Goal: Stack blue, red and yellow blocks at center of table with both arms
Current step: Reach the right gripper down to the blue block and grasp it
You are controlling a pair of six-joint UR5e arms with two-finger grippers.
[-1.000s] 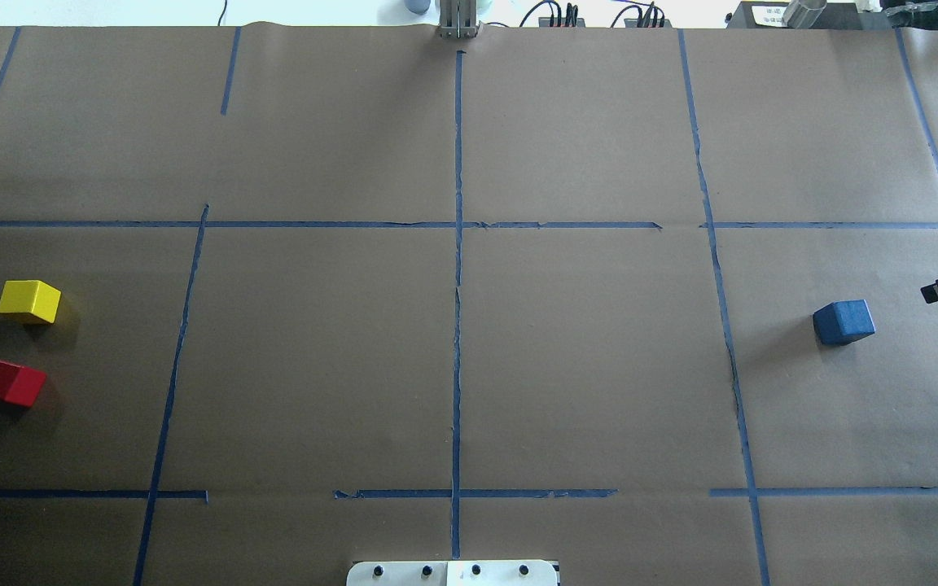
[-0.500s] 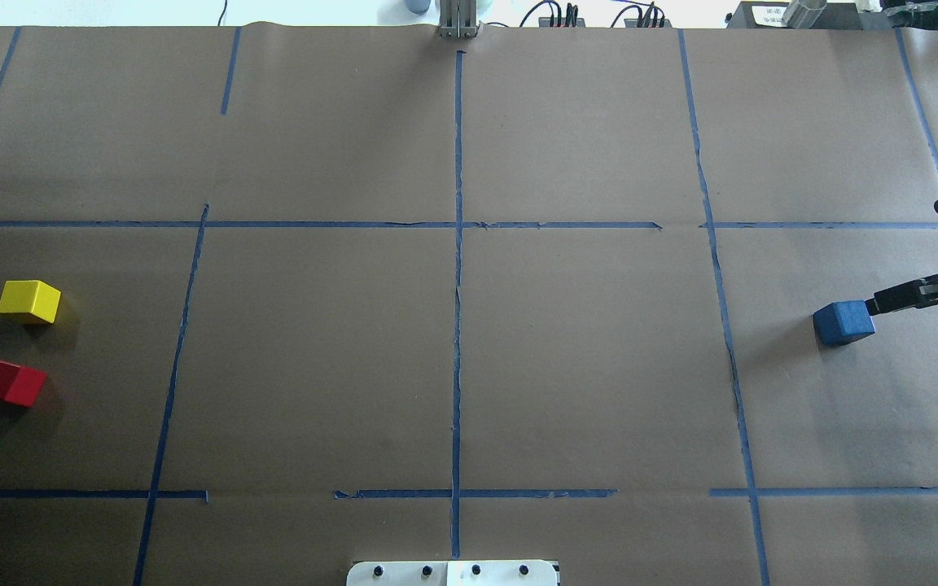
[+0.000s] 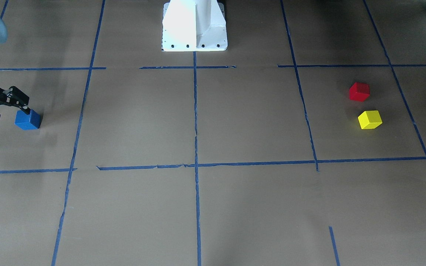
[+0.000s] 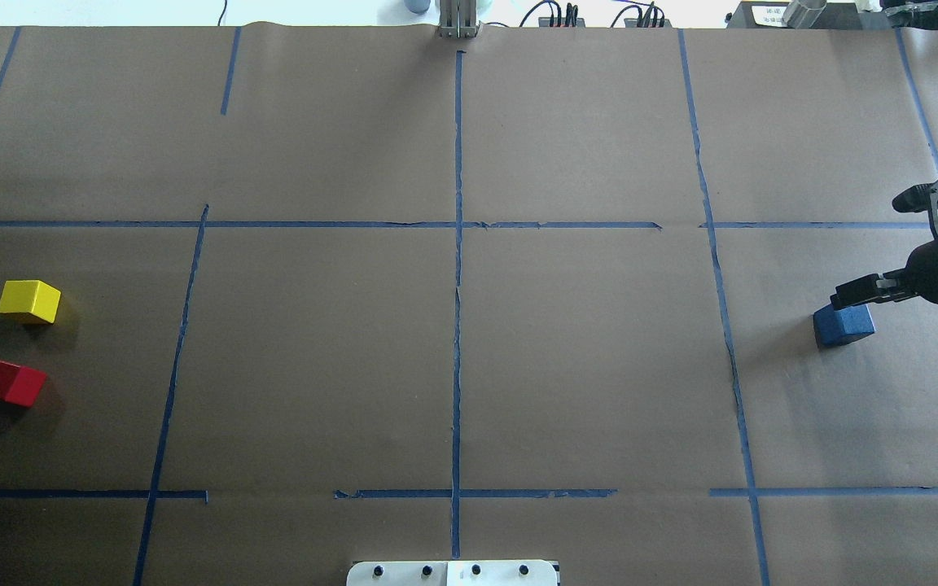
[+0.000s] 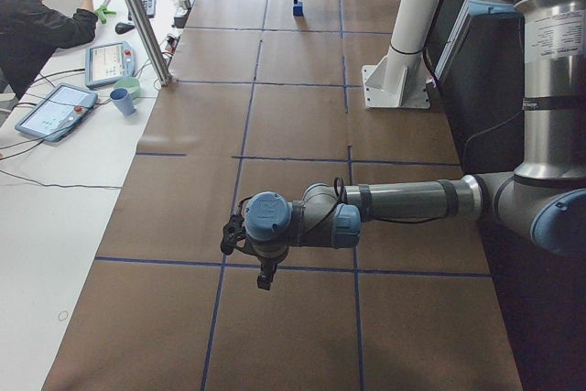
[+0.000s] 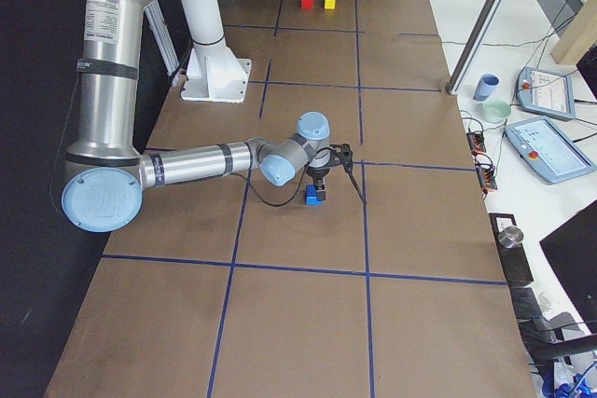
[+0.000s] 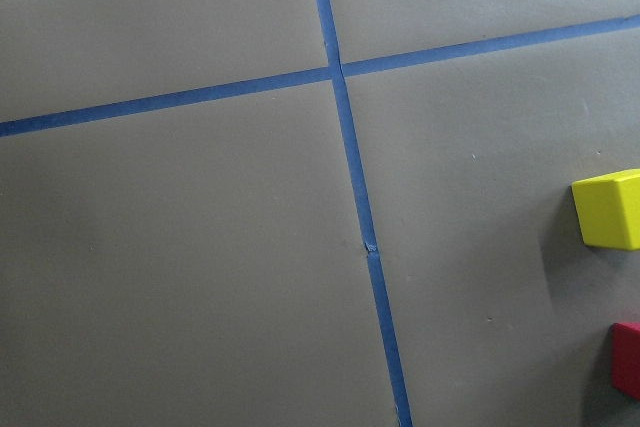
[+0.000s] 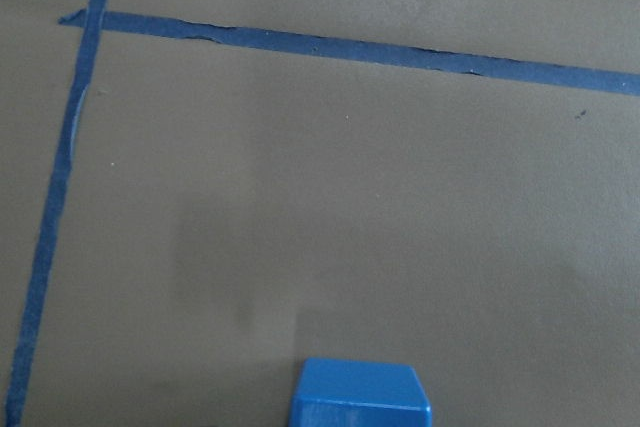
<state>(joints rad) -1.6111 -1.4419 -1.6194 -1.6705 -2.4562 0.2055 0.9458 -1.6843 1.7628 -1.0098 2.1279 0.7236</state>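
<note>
Brown-paper worktop (image 4: pixel 583 366): blue block (image 4: pixel 843 325) near right edge sits just below right gripper (image 3: pixel 13 113), fingers spread, empty, one tip over it; left gripper (image 5: pixel 265 277) far off, fingers' state can't tell.

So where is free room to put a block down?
Both middle squares beside the centre tape line are bare. Crowded only at the ends: yellow block and red block together on the robot's left, blue block at the right gripper on its right.
</note>
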